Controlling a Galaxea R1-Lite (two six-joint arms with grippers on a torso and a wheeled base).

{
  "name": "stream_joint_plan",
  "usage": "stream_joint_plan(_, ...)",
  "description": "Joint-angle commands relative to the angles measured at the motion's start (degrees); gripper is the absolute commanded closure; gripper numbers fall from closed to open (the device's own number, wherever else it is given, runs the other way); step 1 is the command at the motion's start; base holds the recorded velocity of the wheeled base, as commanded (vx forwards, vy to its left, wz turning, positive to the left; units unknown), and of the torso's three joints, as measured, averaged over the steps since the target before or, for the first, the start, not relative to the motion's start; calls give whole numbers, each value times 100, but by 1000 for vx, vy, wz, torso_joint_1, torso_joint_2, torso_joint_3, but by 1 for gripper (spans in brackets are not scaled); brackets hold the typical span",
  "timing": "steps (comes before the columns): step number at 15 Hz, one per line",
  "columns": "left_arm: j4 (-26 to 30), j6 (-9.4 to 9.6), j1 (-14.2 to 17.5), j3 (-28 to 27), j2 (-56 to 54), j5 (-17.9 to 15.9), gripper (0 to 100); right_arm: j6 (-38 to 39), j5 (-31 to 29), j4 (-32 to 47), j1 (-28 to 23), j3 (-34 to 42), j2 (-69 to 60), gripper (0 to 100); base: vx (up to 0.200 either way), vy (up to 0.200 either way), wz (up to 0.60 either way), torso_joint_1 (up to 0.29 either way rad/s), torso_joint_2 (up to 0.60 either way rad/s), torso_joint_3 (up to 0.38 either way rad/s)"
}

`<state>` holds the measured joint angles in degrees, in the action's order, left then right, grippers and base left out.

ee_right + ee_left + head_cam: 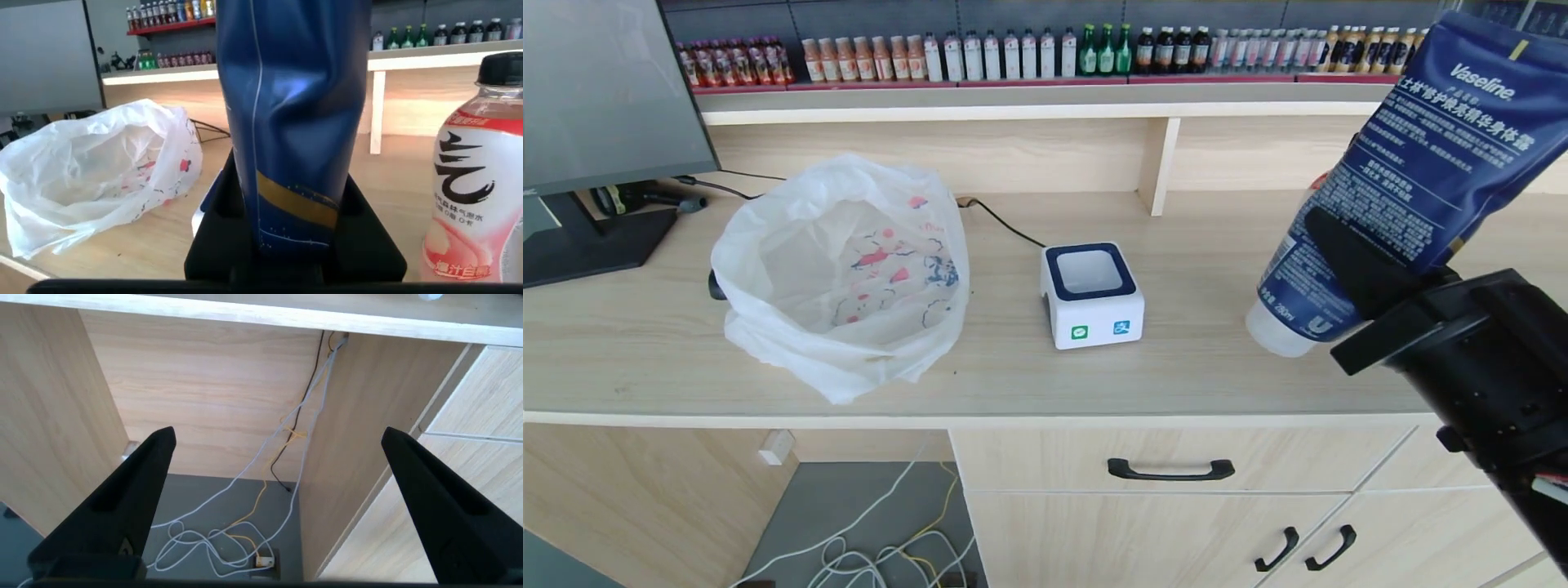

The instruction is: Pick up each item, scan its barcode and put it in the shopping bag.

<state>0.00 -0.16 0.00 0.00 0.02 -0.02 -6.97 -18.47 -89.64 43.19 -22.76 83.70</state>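
1. Checkout counter [1013,384] of pale wood, with a shelf of drink bottles [1045,53] along the back wall and a monitor [605,90] at the far left.
2. Shopping bag [841,278]: white plastic, mouth open and facing up, standing on the counter's left half.
3. Scanner [1092,294]: small white box with its window facing up, just right of the bag and not touching it.
4. Right gripper [292,214]: fingers pinching a blue lotion tube [1413,180] low on its body. The tube is tilted with its cap end lowest, right of the scanner and well apart from the bag.
5. Peach drink bottle [474,180]: upright on the counter beside the held tube, waiting.
6. Left gripper [278,439]: fingers spread wide with nothing between them, low in front of the counter and facing the cables underneath.
7. Judgement: pickup is done and scanning is the step in hand.
8. Next: carry the tube left over the scanner window, barcode turned down. I cannot tell where the barcode is, so a wrist roll may be needed.
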Motion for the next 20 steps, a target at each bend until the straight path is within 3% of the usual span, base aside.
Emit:
stream_joint_plan(1, 0, 7, -9, 0, -2, 2, 0, -23, 19, -36, 58, 35, -29, 100, 0, 200, 0, 27, 12, 2)
stream_joint_plan(7, 0, 7, -9, 0, -2, 2, 0, -32, 19, -36, 84, 52, -231, 100, 0, 200, 0, -2, 1, 4)
stream_joint_plan(11, 0, 7, 0, 0, -2, 2, 0, -393, 36, -36, 49, 8, -196, 100, 0, 0, 0, 0, 0, 0)
stream_joint_plan(13, 0, 7, -9, 0, -2, 2, 0, -1148, 467, -36, 40, 0, -29, 100, 0, 0, 0, 0, 0, 0)
stream_joint_plan(16, 0, 7, 0, 0, -2, 2, 0, -1535, 1161, -36, -12, -211, 314, 100, 0, 0, 0, 0, 0, 0)
stream_joint_plan(17, 0, 7, -9, 0, -2, 2, 0, -1887, 1654, -36, -48, -246, 401, 100, 0, 0, 0, 0, 0, 0)
stream_joint_plan(19, 0, 7, -9, 0, -2, 2, 0, -2634, 1908, -36, -179, -449, 568, 100, 0, 0, 0, 0, 0, 0)
stream_joint_plan(20, 0, 7, -9, 0, -2, 2, 0, -3425, 2216, -36, -259, -871, 762, 100, 0, 0, 0, 0, 0, 0)
